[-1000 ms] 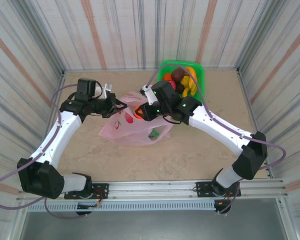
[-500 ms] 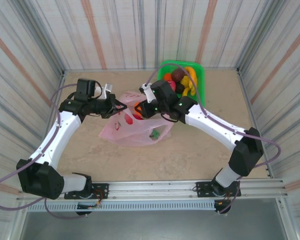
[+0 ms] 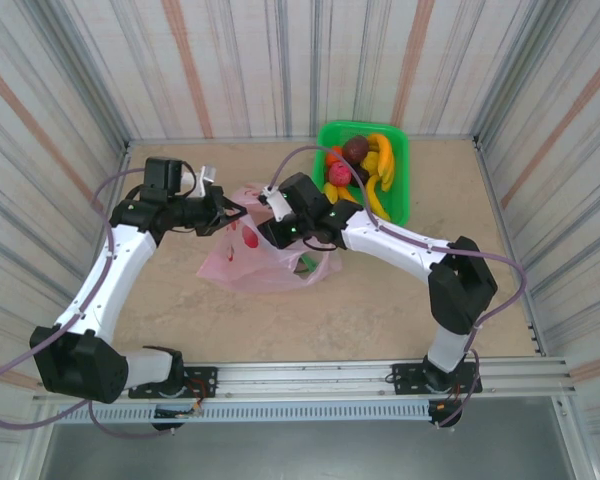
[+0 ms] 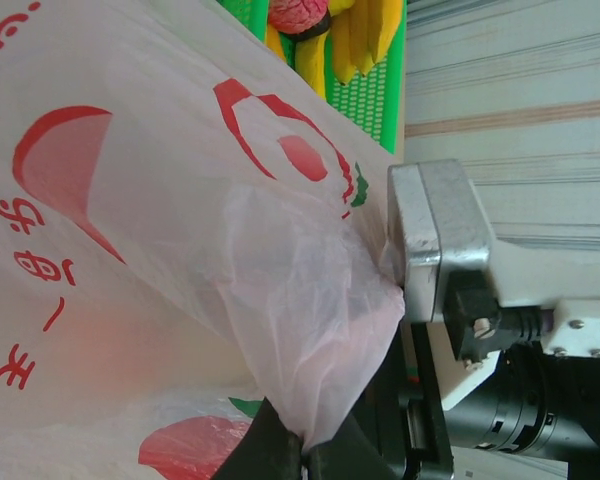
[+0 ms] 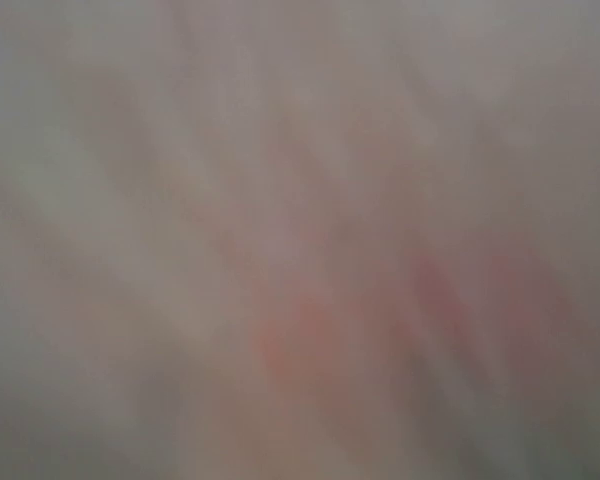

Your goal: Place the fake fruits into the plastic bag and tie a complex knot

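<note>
The left tool is clenched on a gathered fold of the plastic bag, its dark fingers pinching the pink film at the rim and holding that side of the mouth up. The right tool reaches into the mouth from the opposite side. Whether it is released or grasping a fruit I cannot tell, because from above its tips are lost in the film. Its own wrist view gives a pinkish-grey blur with a warm red-orange smear, too soft to name. The bag lies on the surface between the two arms, just left of the green basket. That basket holds most of the fake fruits: the bananas, a maroon piece and a red-pink piece among them. So I judge the job to be early in the loading stage, with several fruits left to carry over. The knot is not yet begun, since the mouth is open and no bunched lump shows. How many fruits are inside cannot be counted through the film. The overhead view gives the layout and the basket's contents. The left wrist view adds the pinch itself, the red printed marks, and the right arm's grey wrist block pressed against the film.
</note>
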### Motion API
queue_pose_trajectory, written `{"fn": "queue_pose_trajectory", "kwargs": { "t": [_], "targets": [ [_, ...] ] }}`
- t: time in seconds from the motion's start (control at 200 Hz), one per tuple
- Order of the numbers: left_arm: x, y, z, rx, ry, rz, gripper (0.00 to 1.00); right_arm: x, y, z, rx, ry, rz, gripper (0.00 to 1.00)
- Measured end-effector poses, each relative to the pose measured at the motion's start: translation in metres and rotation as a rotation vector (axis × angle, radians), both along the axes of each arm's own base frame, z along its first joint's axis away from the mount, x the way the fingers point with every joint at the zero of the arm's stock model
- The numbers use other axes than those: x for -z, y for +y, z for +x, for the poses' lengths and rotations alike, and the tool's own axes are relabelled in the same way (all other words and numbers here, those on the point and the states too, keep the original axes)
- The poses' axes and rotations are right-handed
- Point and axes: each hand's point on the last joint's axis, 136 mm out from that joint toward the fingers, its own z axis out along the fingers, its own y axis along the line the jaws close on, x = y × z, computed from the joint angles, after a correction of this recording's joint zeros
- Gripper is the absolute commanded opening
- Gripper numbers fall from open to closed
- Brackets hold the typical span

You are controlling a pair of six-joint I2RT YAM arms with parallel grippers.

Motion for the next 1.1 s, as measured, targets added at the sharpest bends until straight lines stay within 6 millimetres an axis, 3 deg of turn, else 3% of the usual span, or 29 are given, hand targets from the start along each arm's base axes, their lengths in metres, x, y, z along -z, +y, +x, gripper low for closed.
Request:
{"fn": "queue_pose_trajectory", "kwargs": {
  "t": [0.115,0.581,0.857,1.097],
  "targets": [
    [0.0,0.002,0.001,-0.007,0.001,0.002,0.0,0.001,0.001,-0.002,-0.008,0.007,-0.002,0.72],
    [-0.002,0.003,-0.002,-0.008,-0.002,0.002,0.0,0.002,-0.007,0.0,0.019,0.005,-0.034,0.72],
    [0.0,0.003,-0.003,0.004,-0.008,0.012,0.0,-0.024,-0.02,0.004,0.059,-0.043,-0.018,0.79],
    [0.0,0.003,-0.003,0.01,-0.015,0.017,0.0,-0.052,-0.046,0.008,0.096,-0.062,0.026,0.9]
  ]
}}
